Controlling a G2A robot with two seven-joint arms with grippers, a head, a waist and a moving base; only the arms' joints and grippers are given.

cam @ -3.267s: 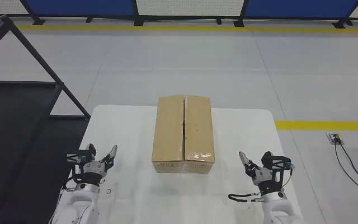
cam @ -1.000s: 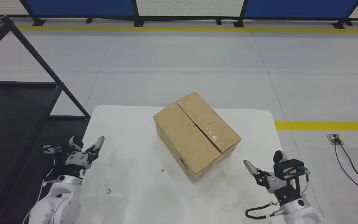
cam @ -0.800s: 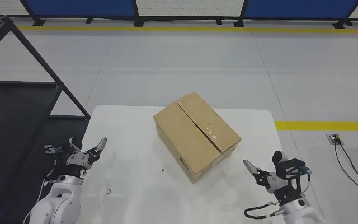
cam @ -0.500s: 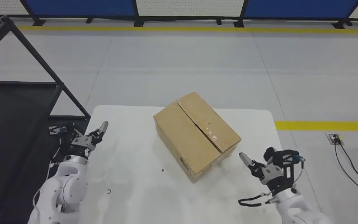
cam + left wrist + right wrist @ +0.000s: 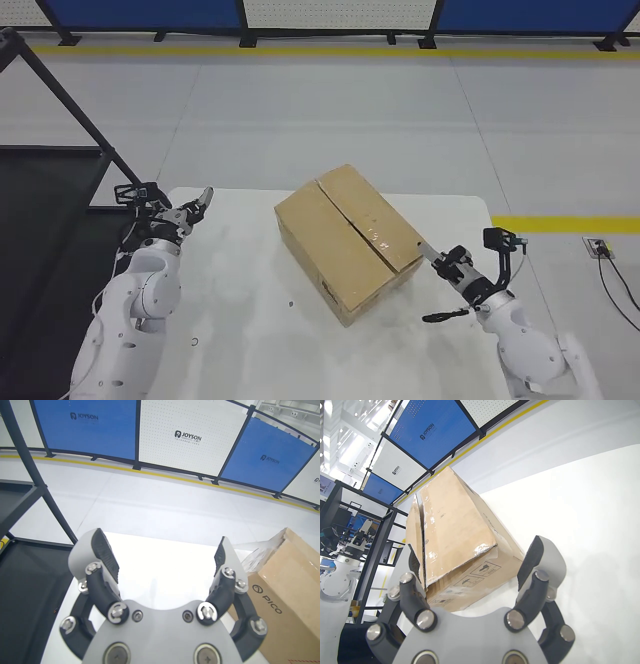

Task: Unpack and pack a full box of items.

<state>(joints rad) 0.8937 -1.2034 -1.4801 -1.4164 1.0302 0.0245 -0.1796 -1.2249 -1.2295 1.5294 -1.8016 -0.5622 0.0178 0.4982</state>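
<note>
Right gripper (image 5: 473,550) wide open and empty, one finger (image 5: 413,560) seemingly touching a corner of the closed cardboard box (image 5: 350,235), left gripper (image 5: 162,542) open, empty, above the far left corner of the white table (image 5: 240,300)

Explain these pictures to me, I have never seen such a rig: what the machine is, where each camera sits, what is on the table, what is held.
This is a two-armed robot at a white table. One picture looks down from above its arms; the other two come from wrist cameras, looking past each arm's fingers. On the table stands one closed cardboard box, turned askew. The left gripper is open, apart from the box. The right gripper is open at a box corner; whether it touches is unclear. Nothing is held.
</note>
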